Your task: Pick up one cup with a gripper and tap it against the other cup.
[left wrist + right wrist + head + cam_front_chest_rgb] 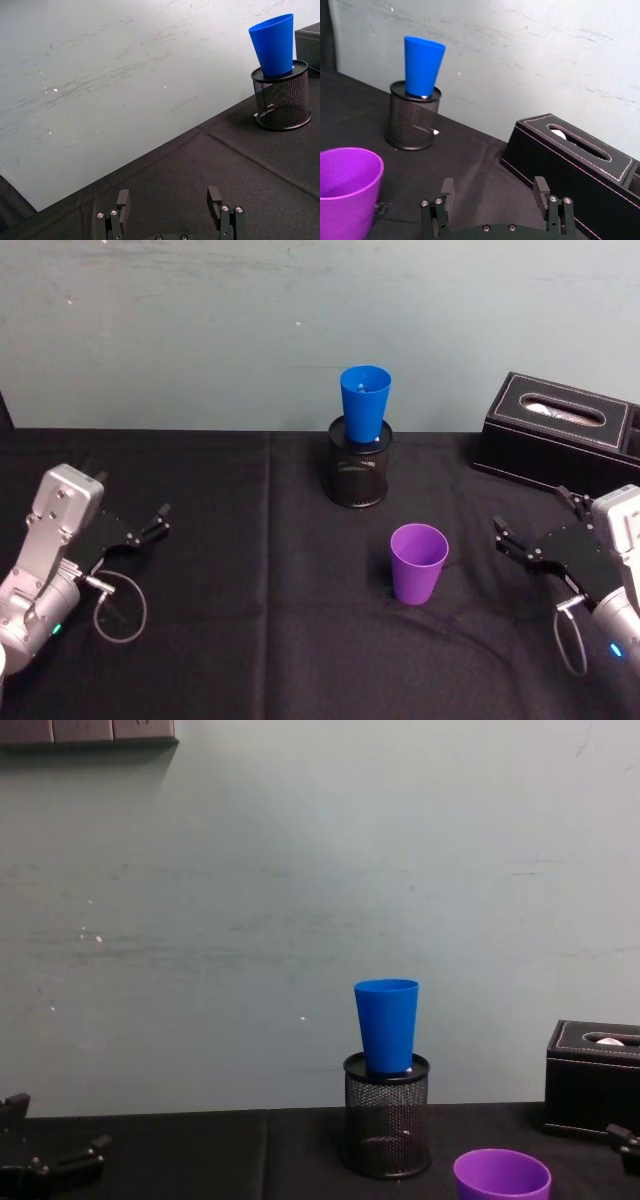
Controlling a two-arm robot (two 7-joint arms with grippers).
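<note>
Cups stand apart on my feed, and neither is held. The purple cup (419, 562) stands upright, mouth up, on the black-draped surface (250, 630), nearer to me than the rest and a little right of centre. The blue cup (365, 400) is also upright, its narrow base set down on the flat, closed top of a black mesh pen holder (359, 475) that stands farther back, close to the pale wall (200, 330). From the chest camera I see the blue cup (387, 1025) rising above the holder's rim, with the purple cup (502, 1175) low in front and to the right, clear of the holder. My right gripper (532, 515) hangs low over the surface to the right of the purple cup, near it but not touching; its jaws are spread wide with nothing between them. In its wrist camera the purple cup (345, 192) sits just off to one side of the open fingers (446, 192). A black tissue box (560, 430) lies behind that arm. My left gripper (130, 498) rests far to the left, well apart from both cups, jaws likewise wide open and empty.
</note>
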